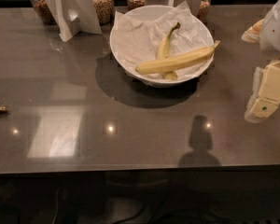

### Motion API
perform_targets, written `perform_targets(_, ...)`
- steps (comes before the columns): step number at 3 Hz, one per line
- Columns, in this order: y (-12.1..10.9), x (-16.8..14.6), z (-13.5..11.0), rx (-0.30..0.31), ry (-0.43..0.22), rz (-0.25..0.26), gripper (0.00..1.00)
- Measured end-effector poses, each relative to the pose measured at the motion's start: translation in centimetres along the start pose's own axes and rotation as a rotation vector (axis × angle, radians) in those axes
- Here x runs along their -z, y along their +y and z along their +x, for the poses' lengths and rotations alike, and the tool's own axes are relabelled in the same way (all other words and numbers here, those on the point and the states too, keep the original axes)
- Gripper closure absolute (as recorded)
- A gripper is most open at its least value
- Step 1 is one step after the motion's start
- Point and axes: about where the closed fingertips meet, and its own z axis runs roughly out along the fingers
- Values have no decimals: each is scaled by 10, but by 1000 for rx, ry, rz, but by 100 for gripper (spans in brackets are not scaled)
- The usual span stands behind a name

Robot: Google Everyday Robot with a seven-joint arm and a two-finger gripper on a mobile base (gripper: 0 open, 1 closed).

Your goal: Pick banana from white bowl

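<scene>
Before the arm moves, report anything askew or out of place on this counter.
The long, slim pale-yellow banana lies across the shorter curved banana, its tip overhanging the right rim of the wide round white bowl. Nothing spilled. The cream-coloured gripper hangs right of the bowl.

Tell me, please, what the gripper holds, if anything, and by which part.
Nothing: the cream gripper hangs at the right edge, apart from the long pale-yellow banana lying in the white bowl.

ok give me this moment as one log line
tool: right of white bowl, not touching it | banana: in bowl, lying across shorter curved banana | grasp: not yet done
</scene>
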Motion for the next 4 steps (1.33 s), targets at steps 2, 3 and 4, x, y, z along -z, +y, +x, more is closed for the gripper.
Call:
perform_targets(2,-7,-1,-12,5,-74,26,0)
perform_targets(3,-23,-6,-32,18,-177,72,0)
perform_targets(4,-45,-15,-49,37,-261,118,0)
